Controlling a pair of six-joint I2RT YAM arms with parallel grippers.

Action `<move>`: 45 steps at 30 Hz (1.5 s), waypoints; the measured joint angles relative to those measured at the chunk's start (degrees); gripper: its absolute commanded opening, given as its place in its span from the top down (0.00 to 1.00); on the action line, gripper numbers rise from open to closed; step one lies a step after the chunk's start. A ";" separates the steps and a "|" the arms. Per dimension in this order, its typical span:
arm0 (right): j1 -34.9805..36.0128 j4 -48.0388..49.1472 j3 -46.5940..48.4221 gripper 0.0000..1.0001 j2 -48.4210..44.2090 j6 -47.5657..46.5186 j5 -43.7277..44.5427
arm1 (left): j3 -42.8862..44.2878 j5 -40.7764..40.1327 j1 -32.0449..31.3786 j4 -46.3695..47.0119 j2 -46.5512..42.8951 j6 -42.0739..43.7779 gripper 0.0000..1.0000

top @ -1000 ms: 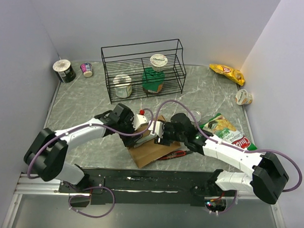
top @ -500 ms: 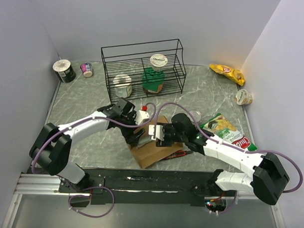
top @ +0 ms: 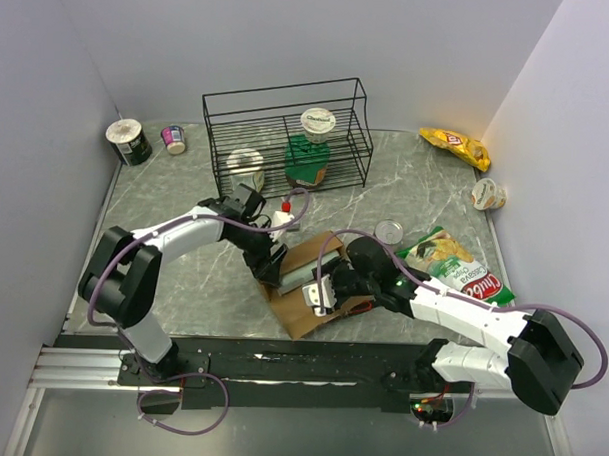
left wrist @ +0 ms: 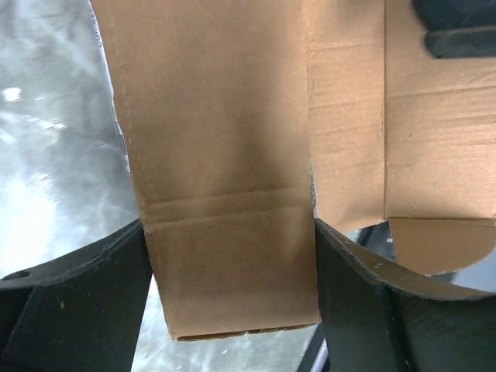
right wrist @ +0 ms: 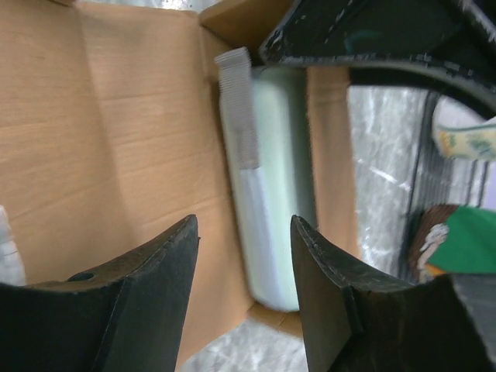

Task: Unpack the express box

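Note:
The express box (top: 304, 300) lies open near the table's front edge, plain brown inside. A pale green tube (top: 301, 271) lies in it and also shows in the right wrist view (right wrist: 271, 194). My left gripper (top: 272, 269) is at the box's left end. In the left wrist view it (left wrist: 230, 232) is wide open, with a cardboard flap (left wrist: 225, 155) filling the gap between the jaws and touching at least the right one. My right gripper (top: 324, 289) hovers over the box's inside. In the right wrist view it (right wrist: 244, 232) is open and empty, just above the tube.
The black wire rack (top: 289, 97) stands behind with a green-wrapped jar (top: 309, 153) and a cup (top: 245, 166) in it. A noodle cup (top: 127, 140) and small pink cup (top: 173, 136) sit far left. A green snack bag (top: 453, 265), metal can (top: 389, 231), yellow bag (top: 454, 145) and small cup (top: 489, 194) lie to the right.
My left gripper moved a little at the box's left end. My right gripper came nearer over the box. The box now lies open with the tube showing.

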 measured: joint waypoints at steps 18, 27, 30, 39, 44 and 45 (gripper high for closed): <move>0.98 3.32 1.05 0.44 9.27 -8.20 -0.28 | 4.02 11.72 0.87 -7.67 7.10 2.14 0.26; 1.14 5.38 2.86 0.97 12.87 -8.20 1.03 | 5.11 11.67 2.05 -9.18 8.37 2.84 0.26; 1.18 5.22 3.30 1.00 12.68 -7.87 1.40 | 5.31 11.87 2.25 -9.29 8.61 2.93 0.25; 0.13 -5.79 4.46 1.00 1.79 -3.52 -0.35 | 5.60 12.96 2.25 -9.03 9.42 2.12 0.24; -0.07 -11.17 7.21 1.00 -8.70 2.12 -1.84 | 5.60 11.82 2.69 -7.23 9.42 -0.26 0.24; -0.09 -10.34 7.21 1.00 -11.45 4.00 -1.55 | 5.60 11.61 2.82 -6.84 9.42 -0.72 0.24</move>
